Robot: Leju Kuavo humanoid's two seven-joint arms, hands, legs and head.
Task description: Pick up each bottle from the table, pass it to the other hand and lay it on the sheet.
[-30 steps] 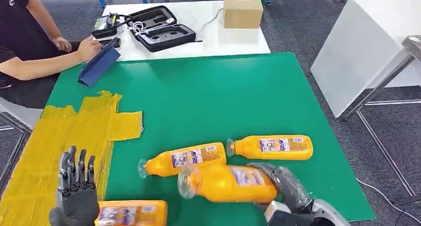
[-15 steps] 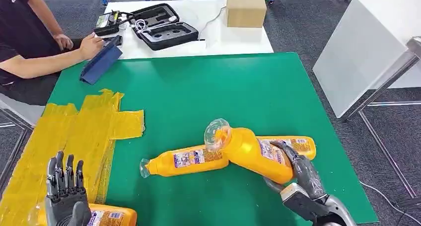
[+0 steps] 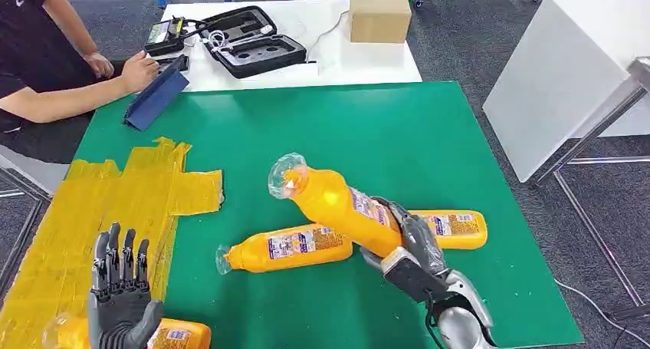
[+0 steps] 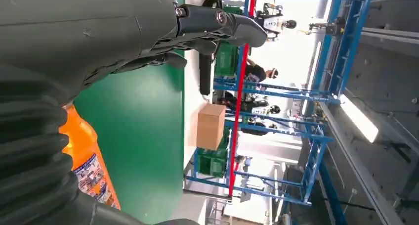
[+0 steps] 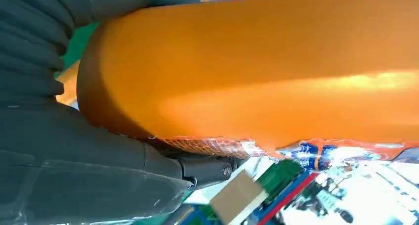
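My right hand (image 3: 410, 241) grips an orange bottle (image 3: 337, 203) by its base and holds it above the green table (image 3: 368, 134), clear cap tilted up toward the far left; its orange body (image 5: 257, 67) is close up in the right wrist view. Two more orange bottles lie on the green: one (image 3: 287, 248) near the middle front, one (image 3: 452, 228) partly behind my right hand. My left hand (image 3: 119, 291) is raised with fingers straight and apart, holding nothing, over the yellow sheet (image 3: 115, 203). Another bottle (image 3: 172, 335) lies at the front edge beside it.
A person sits at the far left, a hand (image 3: 138, 71) on a blue folder (image 3: 157, 94). Behind the green table a white table carries a black case (image 3: 249, 42) and a cardboard box (image 3: 379, 13). A white cabinet (image 3: 567, 65) stands to the right.
My right hand has lifted its bottle off the table and swung it up and to the left, cap rising. My left hand dipped, then rose slightly over the sheet.
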